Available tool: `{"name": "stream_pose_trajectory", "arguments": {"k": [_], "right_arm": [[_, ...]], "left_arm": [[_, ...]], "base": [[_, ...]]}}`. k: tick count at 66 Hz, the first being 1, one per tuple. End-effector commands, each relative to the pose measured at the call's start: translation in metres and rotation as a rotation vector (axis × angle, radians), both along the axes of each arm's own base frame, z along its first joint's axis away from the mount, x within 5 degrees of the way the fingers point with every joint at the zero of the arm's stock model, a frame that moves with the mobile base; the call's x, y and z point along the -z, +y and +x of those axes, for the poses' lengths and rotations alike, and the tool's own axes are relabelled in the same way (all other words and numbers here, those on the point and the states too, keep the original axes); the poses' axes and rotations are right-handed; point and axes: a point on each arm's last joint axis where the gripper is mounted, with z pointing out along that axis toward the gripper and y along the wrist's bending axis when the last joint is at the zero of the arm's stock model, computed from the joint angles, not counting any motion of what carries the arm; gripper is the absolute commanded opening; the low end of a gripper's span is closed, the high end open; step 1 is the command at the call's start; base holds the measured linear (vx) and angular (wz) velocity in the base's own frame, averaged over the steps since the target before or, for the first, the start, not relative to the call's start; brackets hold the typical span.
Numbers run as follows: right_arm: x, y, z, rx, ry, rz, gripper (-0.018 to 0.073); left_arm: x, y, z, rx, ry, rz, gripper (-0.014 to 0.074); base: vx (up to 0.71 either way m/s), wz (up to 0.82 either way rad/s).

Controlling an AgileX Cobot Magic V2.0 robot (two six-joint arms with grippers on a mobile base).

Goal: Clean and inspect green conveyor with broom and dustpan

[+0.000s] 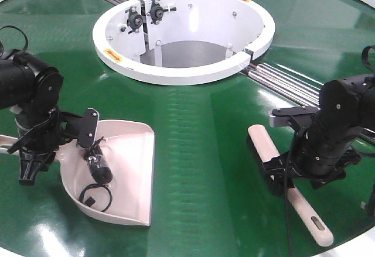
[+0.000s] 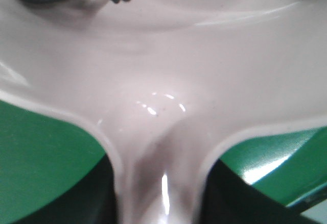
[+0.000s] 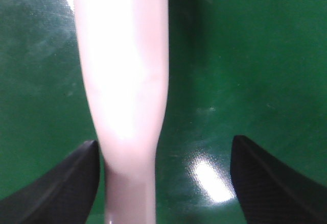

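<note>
At lower left the left gripper (image 1: 29,166) jaws looked clamped on the dustpan (image 1: 126,175) handle neck, lip flat on the green conveyor (image 1: 205,151) to catch debris; at lower right the right gripper (image 1: 281,175) jaws stood apart, straddling the lying broom (image 1: 265,144), probably to grasp it.

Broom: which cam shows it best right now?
Exterior front-facing: the broom lies on the green conveyor, visible from head to slotted handle end, its middle crossed by the right arm. Right wrist shows only a blurred handle stretch inside the open right gripper. Left wrist shows the dustpan, no broom.
</note>
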Motion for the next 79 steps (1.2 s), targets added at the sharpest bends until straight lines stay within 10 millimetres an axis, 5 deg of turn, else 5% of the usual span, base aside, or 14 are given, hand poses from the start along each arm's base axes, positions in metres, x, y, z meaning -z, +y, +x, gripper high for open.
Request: {"name": "stream_pose_trajectory", "arguments": {"k": [1,19,46,79], "right_arm": [[-0.018,-0.002,0.000,-0.008,-0.065,0.012,0.0523],[-0.018,-0.002,0.001,-0.024,-0.075,0.013,0.0523],[-0.021,-0.001,0.001,-0.050,-0.093,0.015,0.0523],[-0.111,-0.007,-0.024,-0.051,-0.579,0.124,0.0523]], "left_arm": [[-0.021,-0.005,0.004,0.018,-0.112,-0.036,-0.0006],[-0.021,-0.005,0.002,0.012,-0.096,-0.029,0.0057],[-0.025,-0.005,-0.004,-0.070,-0.068,-0.055,0.0440],[-0.107,-0.003,-0.055,-0.238,-0.233,-0.268,0.0486]], "base": [[0.00,0.00],[0.00,0.00],[0.00,0.00],[0.00,0.00]]}}
